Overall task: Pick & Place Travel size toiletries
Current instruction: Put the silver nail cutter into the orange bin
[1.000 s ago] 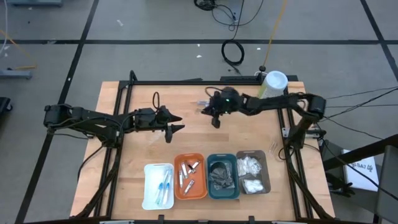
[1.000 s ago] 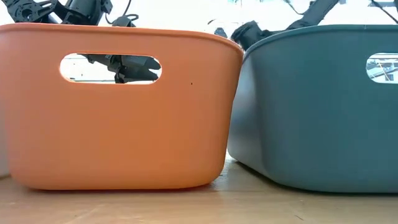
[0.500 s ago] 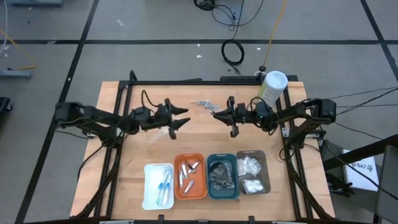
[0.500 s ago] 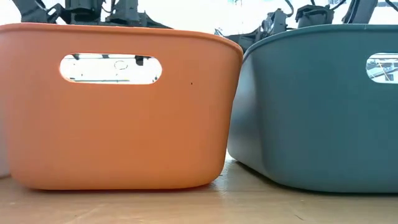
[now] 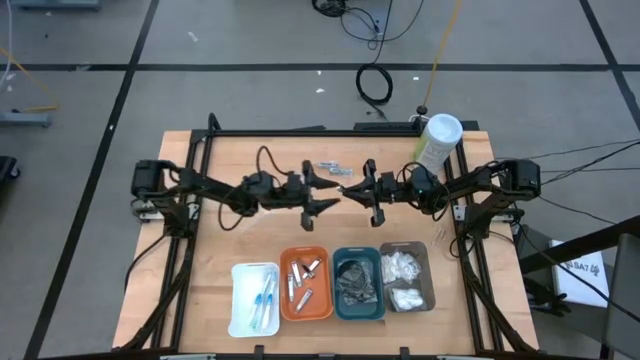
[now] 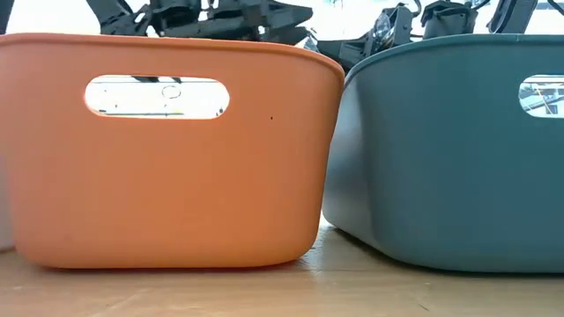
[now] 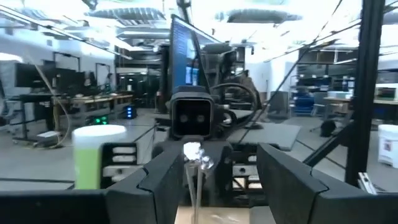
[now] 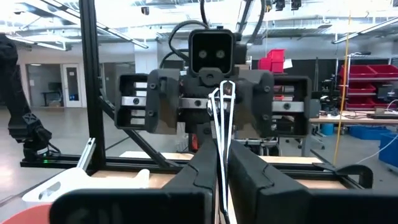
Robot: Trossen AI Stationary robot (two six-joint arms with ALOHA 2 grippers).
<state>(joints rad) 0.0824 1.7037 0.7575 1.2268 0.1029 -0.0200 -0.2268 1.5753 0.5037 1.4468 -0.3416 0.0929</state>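
Observation:
My right gripper (image 5: 348, 190) hovers over the table's middle, pointing left, and is shut on a slim clear-wrapped stick (image 8: 221, 109). My left gripper (image 5: 333, 189) faces it, open. Its two fingers (image 7: 160, 182) stand on either side of the stick's crinkled free end (image 7: 197, 155) without touching it. A few small silvery pieces (image 5: 328, 167) lie on the table just beyond the grippers. More toiletries lie in the four trays at the near edge: white (image 5: 238, 300), orange (image 5: 324, 283), teal (image 5: 337, 285), grey (image 5: 428, 278). My right gripper pinches the clear-wrapped stick between its two fingers (image 8: 200, 168). The stick (image 8: 219, 140) runs along the fingers and juts out past their tips toward the table's left. The fingers come level from the table's right, and the stick is lifted clear of the table.
A tall pale-green canister with a white lid (image 5: 439, 138) stands at the far right corner, behind the right arm. In the low view the orange tray's wall (image 6: 167, 167) and the teal tray's wall (image 6: 449, 150) block nearly everything. Bare wood lies between grippers and trays.
The right gripper has swung from the table's far middle toward the right and near side, turned to point left, then stayed still. The left arm has reached steadily toward the table's right, bringing its open fingers up around the stick's free end.

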